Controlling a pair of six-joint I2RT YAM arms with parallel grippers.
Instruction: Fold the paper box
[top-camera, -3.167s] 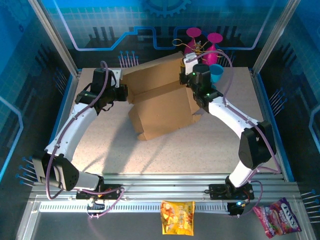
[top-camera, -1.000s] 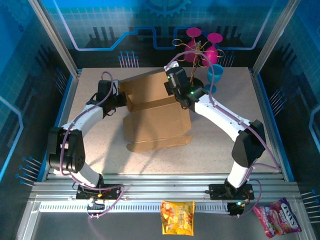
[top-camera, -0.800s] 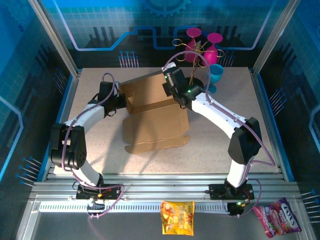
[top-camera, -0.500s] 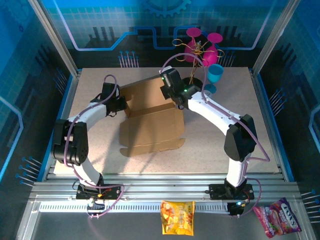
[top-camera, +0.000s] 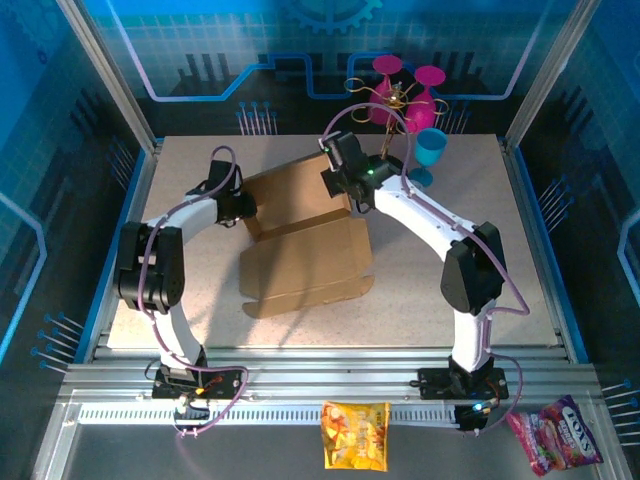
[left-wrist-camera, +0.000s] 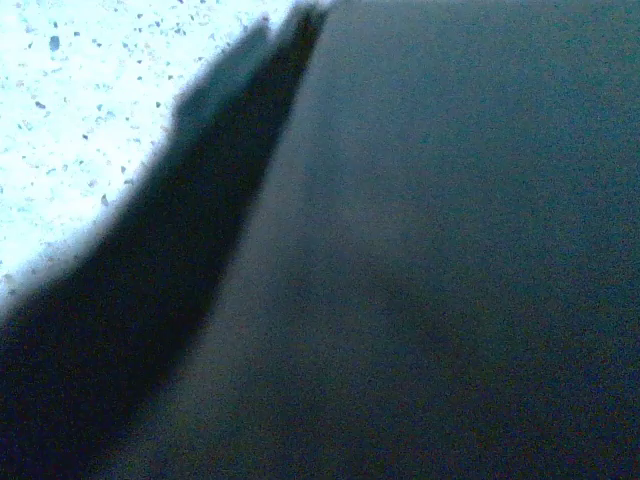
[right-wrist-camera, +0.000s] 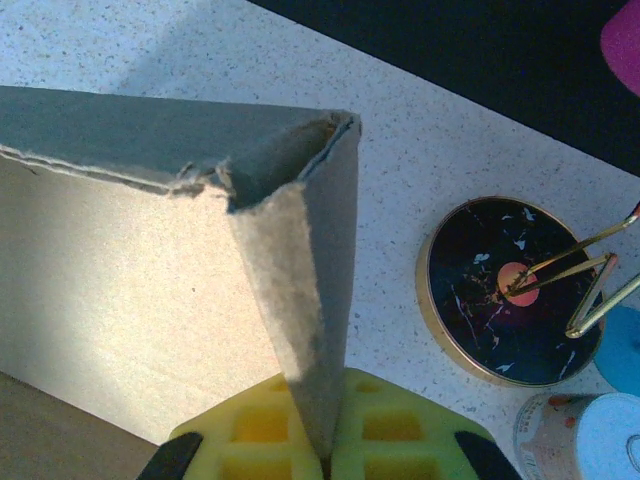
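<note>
Your box (top-camera: 305, 265) lies in the middle of the counter (top-camera: 430, 270), half folded: the near panel lies flat and the far panel tilts up from the crease. Your right claw (right-wrist-camera: 325, 445) is clamped on the box at its far right corner. In the right wrist view you can see a standing cardboard flap pinched between the yellow pads (right-wrist-camera: 260, 425).

Your left claw (top-camera: 246, 207) is at the box's left edge, about where the raised panel meets the flat one. You cannot tell whether it is open or closed, because its wrist camera looks at dark, blurred cardboard at close range, beside a patch of speckled counter.

Just right of the gripped corner stands a black base (right-wrist-camera: 505, 290) carrying gold wire, with a blue cup (top-camera: 431, 147) beside it.
</note>
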